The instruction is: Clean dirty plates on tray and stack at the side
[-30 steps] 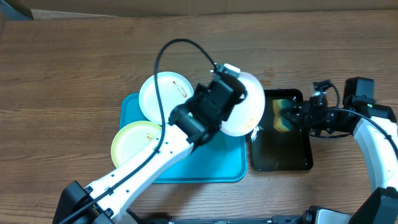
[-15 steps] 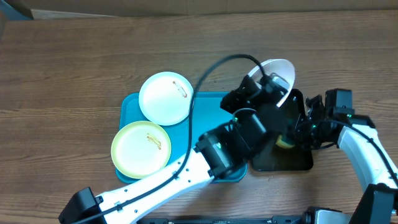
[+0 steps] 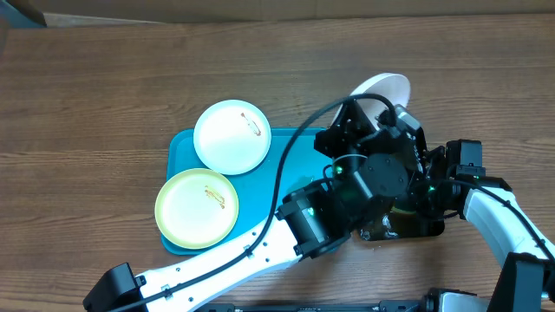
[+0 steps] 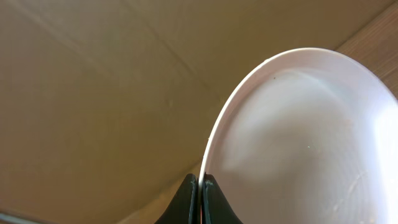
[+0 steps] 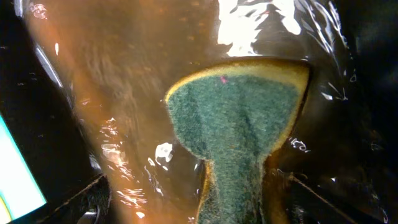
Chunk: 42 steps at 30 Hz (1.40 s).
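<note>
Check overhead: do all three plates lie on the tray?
No, the yellow plate and one white plate lie on the tray; the left gripper holds the third plate.

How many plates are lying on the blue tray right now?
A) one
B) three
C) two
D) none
C: a white plate and a pale yellow plate lie on the tray, while the third plate is off the tray, pinched by its rim in the left gripper.
</note>
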Each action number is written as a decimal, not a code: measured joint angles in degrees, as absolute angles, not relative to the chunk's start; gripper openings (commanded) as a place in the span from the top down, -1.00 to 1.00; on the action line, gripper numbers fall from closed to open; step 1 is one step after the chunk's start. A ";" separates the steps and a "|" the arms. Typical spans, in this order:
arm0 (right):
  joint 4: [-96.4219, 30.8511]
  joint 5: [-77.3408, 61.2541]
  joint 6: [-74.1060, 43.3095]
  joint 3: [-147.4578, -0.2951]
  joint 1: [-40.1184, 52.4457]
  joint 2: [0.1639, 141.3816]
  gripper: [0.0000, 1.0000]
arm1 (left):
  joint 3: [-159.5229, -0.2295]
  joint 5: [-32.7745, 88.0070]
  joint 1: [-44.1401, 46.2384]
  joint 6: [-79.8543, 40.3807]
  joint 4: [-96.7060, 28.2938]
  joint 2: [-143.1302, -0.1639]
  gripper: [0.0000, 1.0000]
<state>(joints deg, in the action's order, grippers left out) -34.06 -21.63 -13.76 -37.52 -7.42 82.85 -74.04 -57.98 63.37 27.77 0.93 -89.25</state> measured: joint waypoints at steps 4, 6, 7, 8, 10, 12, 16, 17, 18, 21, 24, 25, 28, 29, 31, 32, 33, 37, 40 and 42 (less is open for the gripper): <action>-33.65 -22.11 -13.85 -37.52 -7.40 82.67 -1.00 | -74.08 -59.70 65.21 32.93 5.56 -89.25 0.92; -33.65 -22.13 -13.85 -37.52 -7.40 82.65 -1.00 | -74.08 -60.31 65.67 34.59 5.85 -89.25 0.92; -33.63 -22.15 -13.87 -37.52 -7.40 82.65 -1.00 | -74.08 -60.60 65.76 35.07 5.82 -89.25 0.92; -33.63 -22.17 -13.85 -37.52 -7.40 82.65 -1.00 | -74.08 -61.06 66.04 35.53 5.82 -89.25 0.92; -33.63 -22.24 -13.85 -37.52 -7.40 82.65 -1.00 | -74.08 -61.56 66.04 35.79 5.87 -89.25 0.92; -33.63 -22.37 -13.87 -37.52 -7.40 82.65 -1.00 | -74.08 -61.63 65.87 35.79 6.07 -89.25 0.92; -34.65 -23.68 -13.67 -37.76 -7.42 82.65 -0.96 | -74.08 -62.46 65.47 36.42 7.51 -89.25 0.92; -35.03 -23.70 -13.72 -37.87 -7.42 82.67 -0.96 | -74.08 -62.70 65.49 36.71 8.14 -89.25 0.92; -36.47 -23.75 -13.69 -38.30 -7.42 82.67 -0.96 | -74.08 -62.92 65.52 37.39 9.50 -89.25 0.92; -41.82 -23.75 -13.61 -41.28 -7.42 82.56 -1.00 | -74.11 -63.53 65.65 38.59 12.86 -89.25 0.92; -46.35 -23.77 -13.43 -45.95 -7.42 81.56 -1.00 | -74.13 -64.05 65.63 37.36 12.56 -89.25 0.92; -47.62 -23.77 -13.32 -47.42 -7.42 80.95 -1.00 | -74.17 -64.31 65.63 36.18 11.44 -89.25 0.92; -49.63 -23.79 -12.99 -50.57 -7.42 79.09 -1.00 | -74.43 -64.55 65.19 29.67 3.75 -89.23 0.92; -49.76 -23.81 -12.91 -51.05 -7.42 78.70 -1.00 | -74.56 -63.75 64.84 25.85 -1.23 -89.23 0.92; -49.69 -23.79 -12.73 -51.37 -7.42 78.50 -1.00 | -74.65 -60.77 63.86 18.90 -9.54 -89.14 0.92; -49.71 -23.79 -12.73 -51.37 -7.42 78.50 -0.97 | -74.61 -58.81 63.11 15.55 -12.67 -89.14 0.92; -49.60 -23.77 -12.58 -51.37 -7.42 78.50 -0.93 | -74.61 -55.72 62.00 11.75 -15.90 -89.14 0.92; -49.06 -23.77 -12.12 -52.01 -7.44 78.50 -0.65 | -74.63 -42.00 55.24 -0.36 -22.02 -89.14 0.92; -49.25 -23.75 -12.32 -52.84 -7.42 78.50 -0.74 | -74.63 -26.33 46.04 -7.55 -24.73 -89.14 0.92; -49.76 -23.51 -12.08 -52.95 -7.25 78.50 -0.75 | -74.74 -15.29 38.85 -10.79 -26.37 -89.14 0.92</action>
